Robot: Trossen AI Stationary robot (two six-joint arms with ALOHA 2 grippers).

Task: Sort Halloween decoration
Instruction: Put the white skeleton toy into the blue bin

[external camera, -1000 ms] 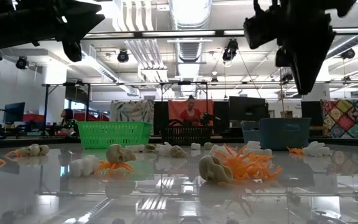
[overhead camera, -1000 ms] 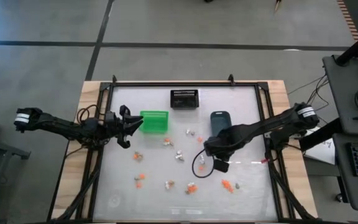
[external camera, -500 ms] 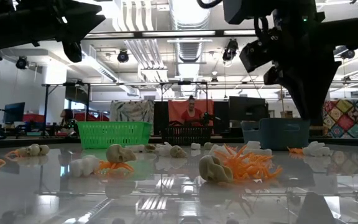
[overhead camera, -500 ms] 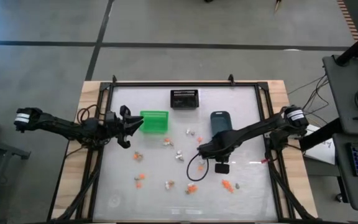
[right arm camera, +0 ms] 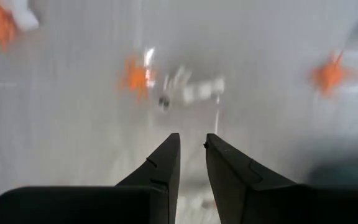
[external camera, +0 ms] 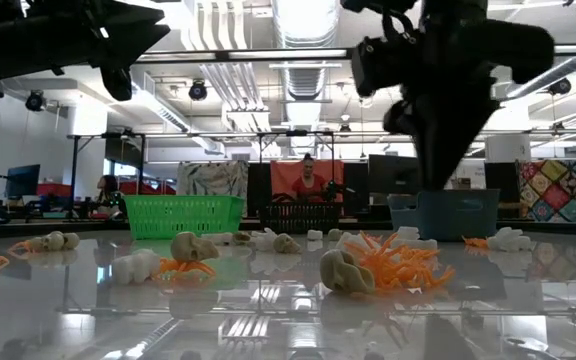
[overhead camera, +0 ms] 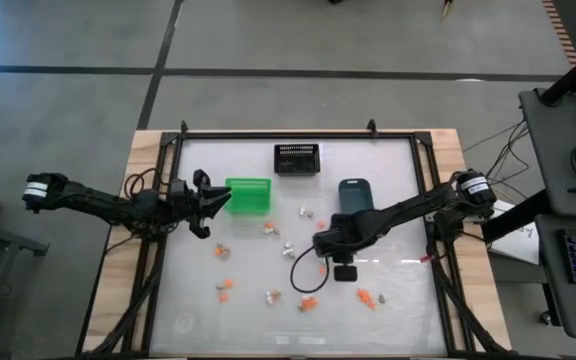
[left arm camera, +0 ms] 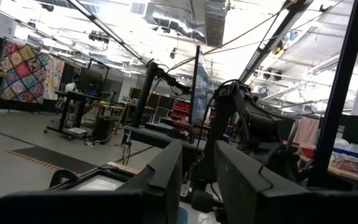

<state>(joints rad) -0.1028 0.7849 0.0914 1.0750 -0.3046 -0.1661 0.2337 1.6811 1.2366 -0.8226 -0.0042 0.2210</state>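
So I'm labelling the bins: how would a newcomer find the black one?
Start in the high view at the table's far edge. The black bin sits near its middle, apart from the green bin and blue-grey bin. It alone is mesh.

A glossy white surface carries a green bin, with a black mesh bin and blue-grey bin near it, and tiny Halloween trinkets scattered nearby.

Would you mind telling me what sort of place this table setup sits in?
Probably an open-plan lab or workshop: exposed ceiling ducts, workstations with monitors, and a person seated behind the table.
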